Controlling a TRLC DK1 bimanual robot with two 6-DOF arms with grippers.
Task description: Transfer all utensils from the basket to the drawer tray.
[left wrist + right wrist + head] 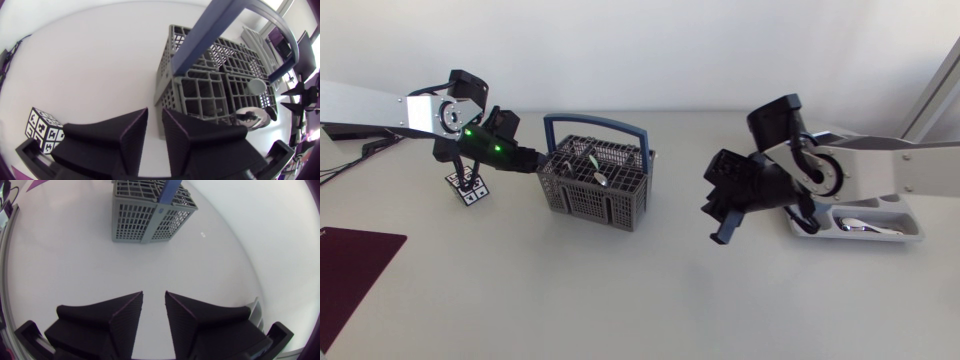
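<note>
The left gripper hung at the basket's left rim, centre-left of the head view. It was far nearer than the right gripper, which hung right of centre between the basket and the tray. Both were narrowly parted and held nothing. The utensils stood just ahead of the left fingers, beyond the blue handle. They seemed upright, pale spoon bowls on top, so a grasp probably meant reaching over the rim. One spoon lay in the tray.
</note>
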